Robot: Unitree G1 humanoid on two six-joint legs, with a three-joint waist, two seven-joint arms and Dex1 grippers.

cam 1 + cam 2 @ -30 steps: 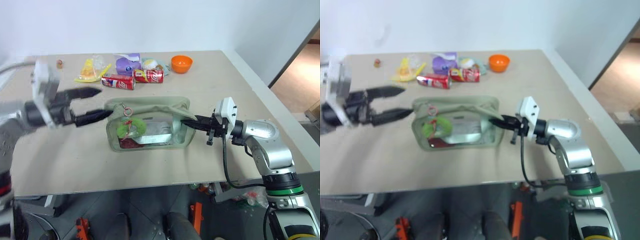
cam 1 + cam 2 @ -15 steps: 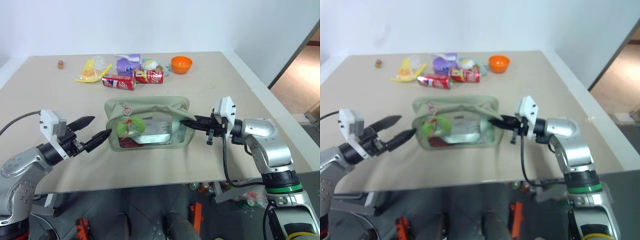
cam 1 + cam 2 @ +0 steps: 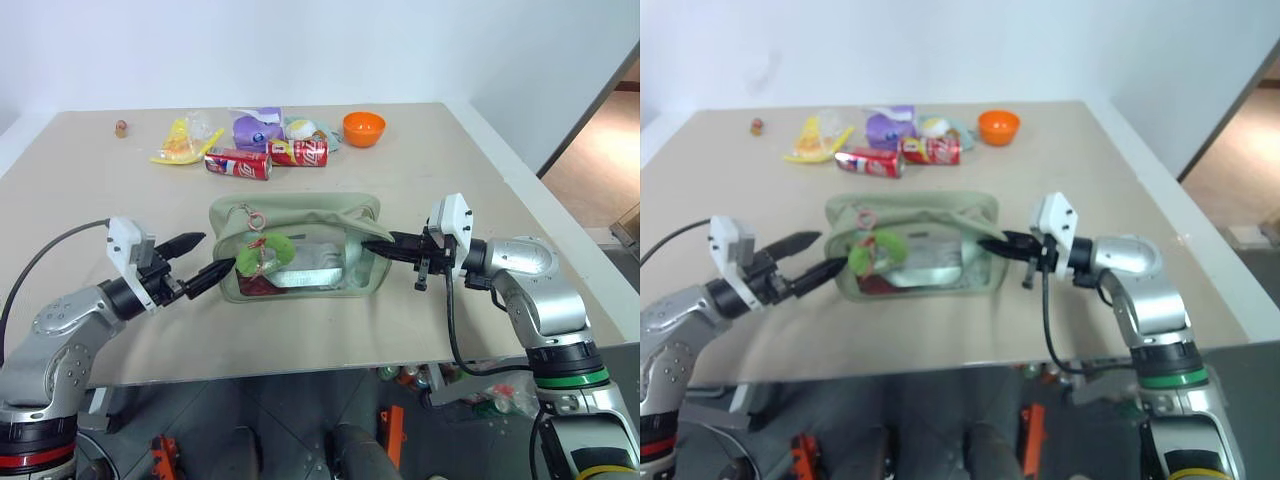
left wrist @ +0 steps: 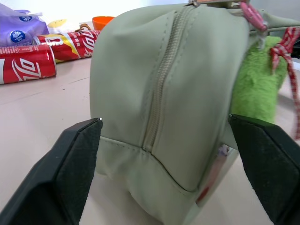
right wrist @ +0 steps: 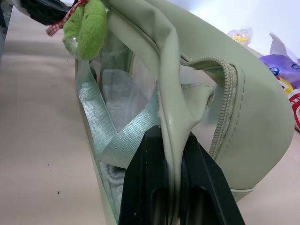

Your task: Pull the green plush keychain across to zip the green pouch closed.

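Fabric at the green pouch (image 3: 295,250)'s end is clamped by the right gripper (image 3: 372,246); the left gripper (image 3: 205,263)'s 2 fingers are spread at the opposite end, beside the green plush keychain (image 3: 262,257).

Open tabletop (image 3: 120,210) surrounding the green pouch (image 3: 300,245)

Crowding only the far side: cans (image 3: 237,163), snack bags (image 3: 180,140), orange bowl (image 3: 363,127); seemingly leaving passage behind the pouch.

Bright even light, soft shadows, sharp.
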